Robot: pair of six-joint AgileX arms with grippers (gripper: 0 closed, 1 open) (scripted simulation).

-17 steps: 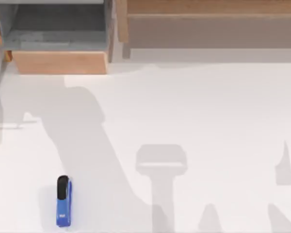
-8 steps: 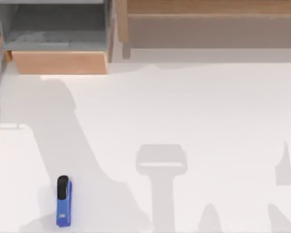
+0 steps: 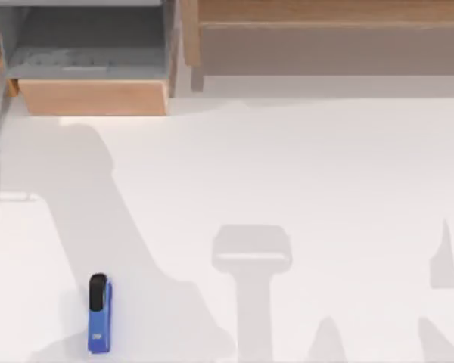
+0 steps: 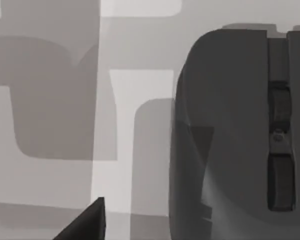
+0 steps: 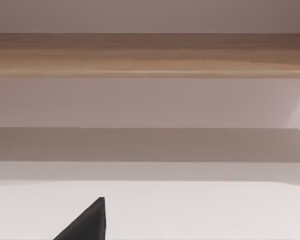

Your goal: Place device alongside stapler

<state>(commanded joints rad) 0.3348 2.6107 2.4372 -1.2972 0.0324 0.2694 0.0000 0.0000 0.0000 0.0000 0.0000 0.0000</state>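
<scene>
Blue stapler (image 3: 99, 315) and a dark device (image 4: 240, 135), each lying flat on the white surface (image 3: 325, 166)

The stapler is small, narrow and elongated, blue-bodied with a rounded black end and a tiny white mark on the blue part; it lies closed near the front left of the surface in the top view, its length running front to back, black end pointing away from the front edge; the device, seen in the left wrist view, is a dark grey, rounded, mouse-like body with a slim wheel-and-button strip down a central groove; it rests on the pale surface.
</scene>
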